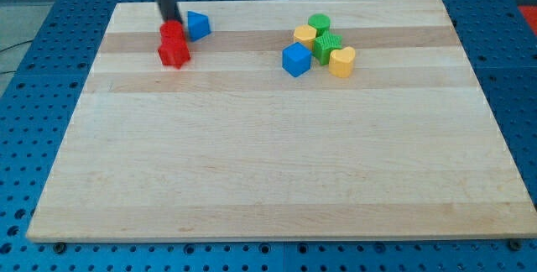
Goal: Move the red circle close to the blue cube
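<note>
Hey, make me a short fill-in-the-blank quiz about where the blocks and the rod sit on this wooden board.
1. My tip touches the upper of two ____ blocks, near the board's top left.
2. The block just right of that one is a blue ____.
3. The blue cube sits at the lower left of a cluster of ____ blocks.
4. The heart-shaped block at the cluster's right is ____.

Missing words: red; triangle; five; yellow

On the surface (pixel 277 163), my tip (pixel 170 20) sits at the top left, touching the red circle (pixel 171 31). The red block (pixel 174 52) lies just below it, a blue block (pixel 198 25), perhaps triangular, just right. Well apart rightward, the blue cube (pixel 295 59) fronts a cluster.
</note>
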Controlling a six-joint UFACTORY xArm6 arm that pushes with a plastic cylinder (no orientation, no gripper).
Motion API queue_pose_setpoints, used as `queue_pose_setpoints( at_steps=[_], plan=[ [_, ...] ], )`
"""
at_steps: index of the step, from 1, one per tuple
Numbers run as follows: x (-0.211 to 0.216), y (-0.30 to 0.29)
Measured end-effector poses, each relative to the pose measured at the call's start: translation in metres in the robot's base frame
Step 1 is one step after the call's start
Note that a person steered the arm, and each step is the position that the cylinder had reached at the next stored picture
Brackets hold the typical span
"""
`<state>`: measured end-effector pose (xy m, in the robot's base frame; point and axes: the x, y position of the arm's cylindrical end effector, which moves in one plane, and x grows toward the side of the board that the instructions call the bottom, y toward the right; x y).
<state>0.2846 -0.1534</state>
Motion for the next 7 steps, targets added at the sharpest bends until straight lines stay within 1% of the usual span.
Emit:
queue_pose_setpoints(
  at_steps=[1, 2, 3, 4, 5, 6, 7],
  plan=[
    [0.075, 0.033],
    [0.056, 0.003],
    [0.006, -0.038],
    [0.050, -0.104],
    [0.083, -0.068],
    [0.034, -0.022],
    [0.035, 0.005]
  ],
)
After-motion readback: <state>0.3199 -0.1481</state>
